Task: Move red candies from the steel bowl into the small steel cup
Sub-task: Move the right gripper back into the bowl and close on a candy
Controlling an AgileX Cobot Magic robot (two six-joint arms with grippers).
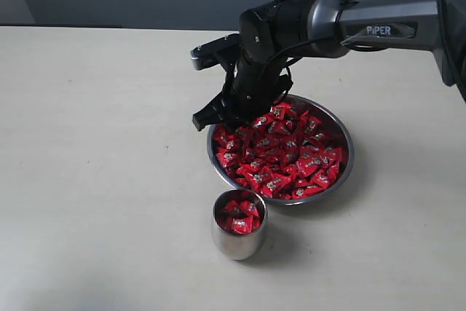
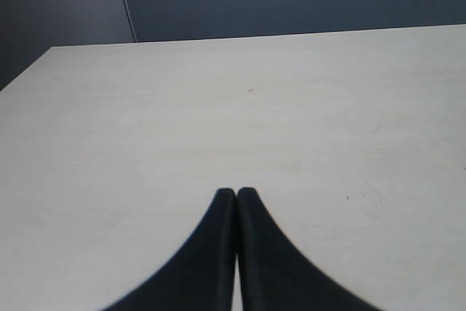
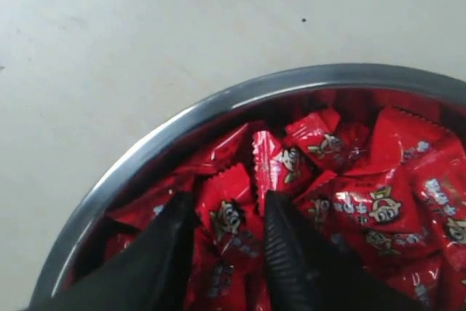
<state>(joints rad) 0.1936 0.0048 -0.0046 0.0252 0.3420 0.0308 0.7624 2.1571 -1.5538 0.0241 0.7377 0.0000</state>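
Red candies [image 1: 280,154] fill most of the steel bowl [image 1: 348,158], piled up to near its rim. A smaller lot of the same candies lies in the steel cup [image 1: 237,242], reaching close to its lip. The cup stands upright on the table [image 1: 95,180], just in front of the bowl and apart from it.

The right claw [image 1: 229,118] is lowered over the bowl at its far left edge, tips just above the candies. In the right wrist view its fingers [image 3: 291,253] are spread, with one candy [image 3: 226,216] showing between them. They are not pinching it.

The left claw [image 2: 235,193] is pressed together, holding nothing, over bare table [image 2: 218,107].
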